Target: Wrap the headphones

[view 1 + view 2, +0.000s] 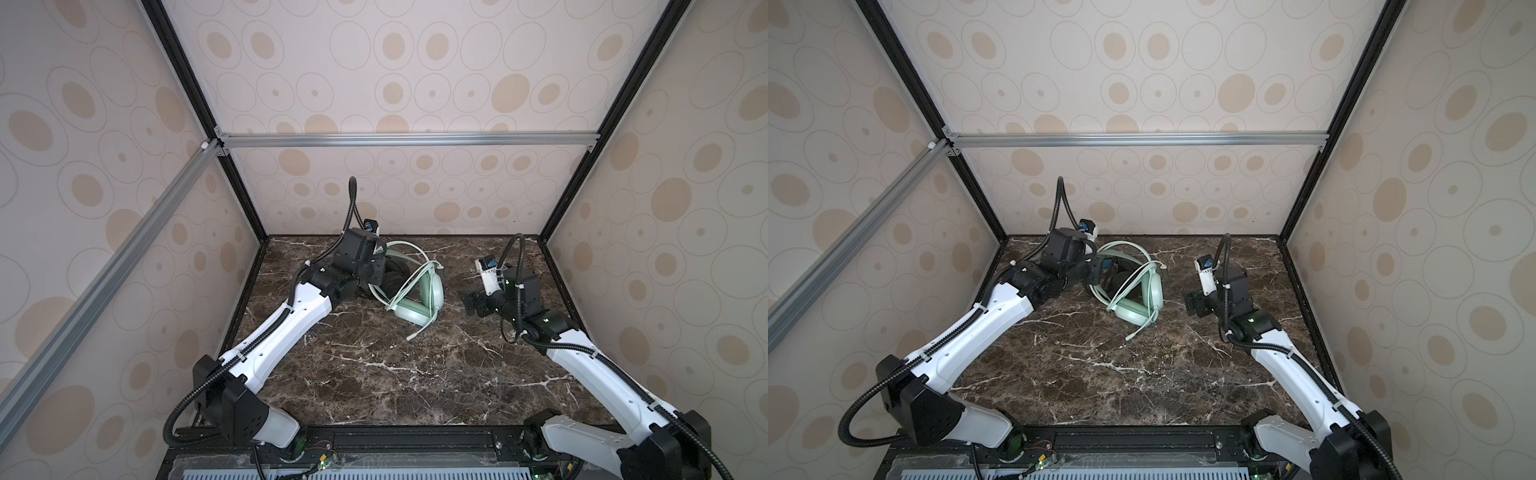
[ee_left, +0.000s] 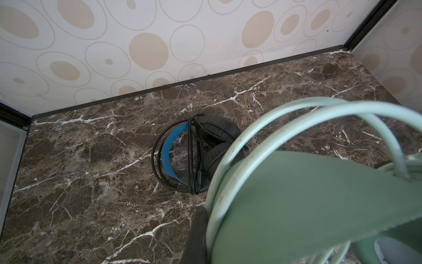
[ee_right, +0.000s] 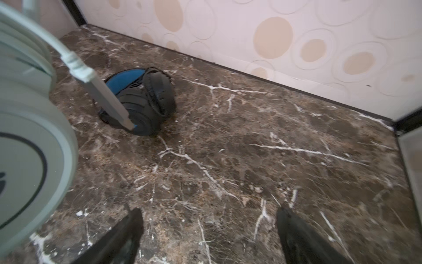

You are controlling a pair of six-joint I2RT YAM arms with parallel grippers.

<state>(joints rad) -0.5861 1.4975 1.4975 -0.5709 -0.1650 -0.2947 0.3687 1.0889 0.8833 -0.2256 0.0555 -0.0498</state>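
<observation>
Left side: the left pincer (image 1: 375, 274) is sitting closed at the headband of the green headphones (image 1: 419, 297). The left wrist view is showing that band filling the frame right at the fingers, so I am reading this as a pinch on the band, though the contact point itself is hidden.

Just behind, the black headphones (image 2: 217, 146) are lying flat on the table (image 1: 374, 374). Their thin cable is running in loops across the blue-lined band. That pair is looking finished.

Centre: the green headphones are hanging from the left pincer, held up above the table and the black pair. The green cable (image 1: 409, 282) is crossing the cups in several turns. The plug end (image 1: 417, 332) is trailing loose, pointing toward the near edge of the table.

Right side: the right pincer (image 3: 210, 233) is hanging wide, with nothing between the fingers. It is sitting near the green headphones but apart from them.

Step in hand, as I judge it: winding the green cable, mostly done, with the loose tail remaining.

Next move is calling for the right pincer to come in low on the tail near the plug, while the left pincer is steadying the band. The tail is then needing one more turn or a tuck under an existing loop.

Risk: pulling too hard is likely to slacken the turns already on.
</observation>
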